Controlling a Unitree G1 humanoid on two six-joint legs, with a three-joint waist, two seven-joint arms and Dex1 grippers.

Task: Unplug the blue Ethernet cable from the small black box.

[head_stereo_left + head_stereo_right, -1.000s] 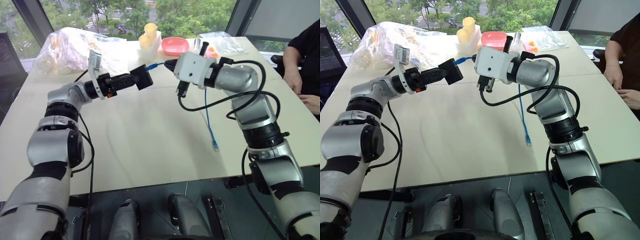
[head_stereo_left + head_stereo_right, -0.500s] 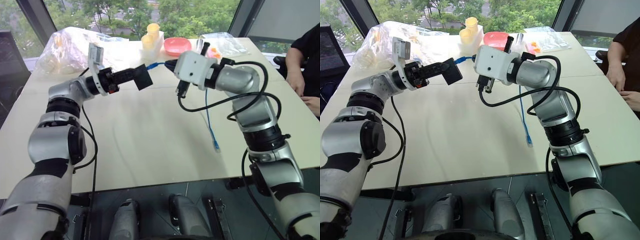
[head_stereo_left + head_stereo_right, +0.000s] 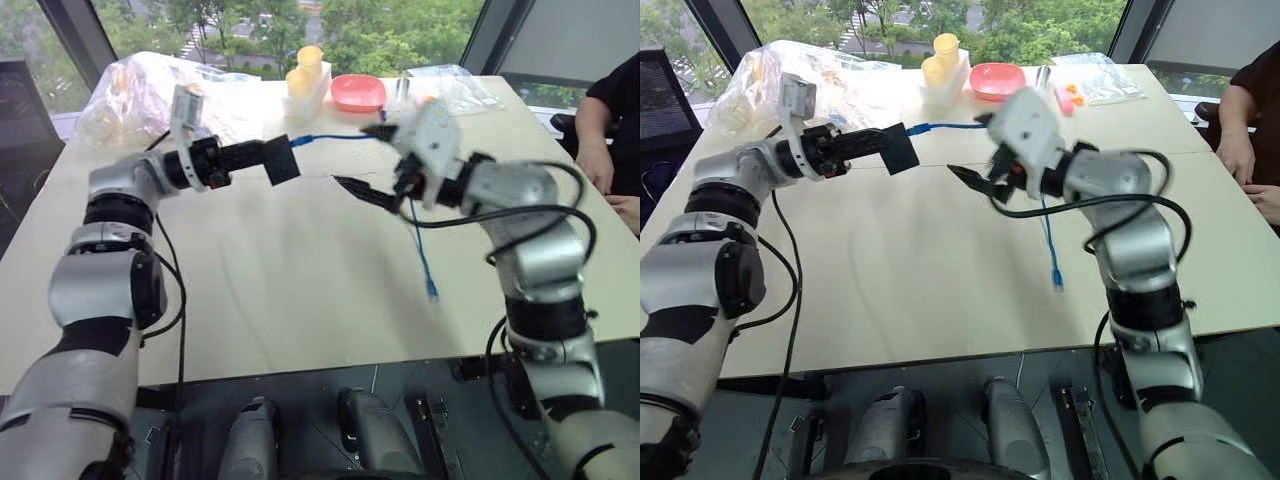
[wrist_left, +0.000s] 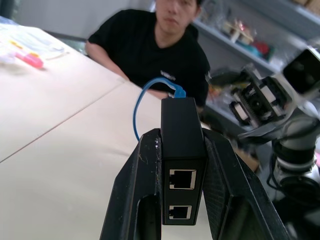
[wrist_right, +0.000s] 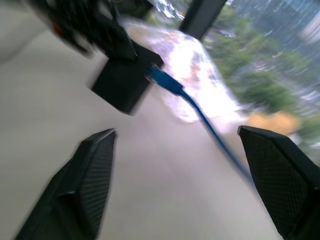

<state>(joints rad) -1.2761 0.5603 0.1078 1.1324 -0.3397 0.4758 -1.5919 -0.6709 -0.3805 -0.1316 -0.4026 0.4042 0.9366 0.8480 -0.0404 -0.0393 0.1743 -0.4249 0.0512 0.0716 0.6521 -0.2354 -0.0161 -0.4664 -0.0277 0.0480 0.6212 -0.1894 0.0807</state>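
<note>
Two tools: left clamps small black box; right gapes beside blue Ethernet cable.

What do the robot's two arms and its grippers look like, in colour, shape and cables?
Both arms are silver-grey rounded segments with black joint bands. The left gripper and right gripper each have two black tapered fingers with textured inner pads. A black cable loops along each arm, and white housings sit at the wrists.
</note>
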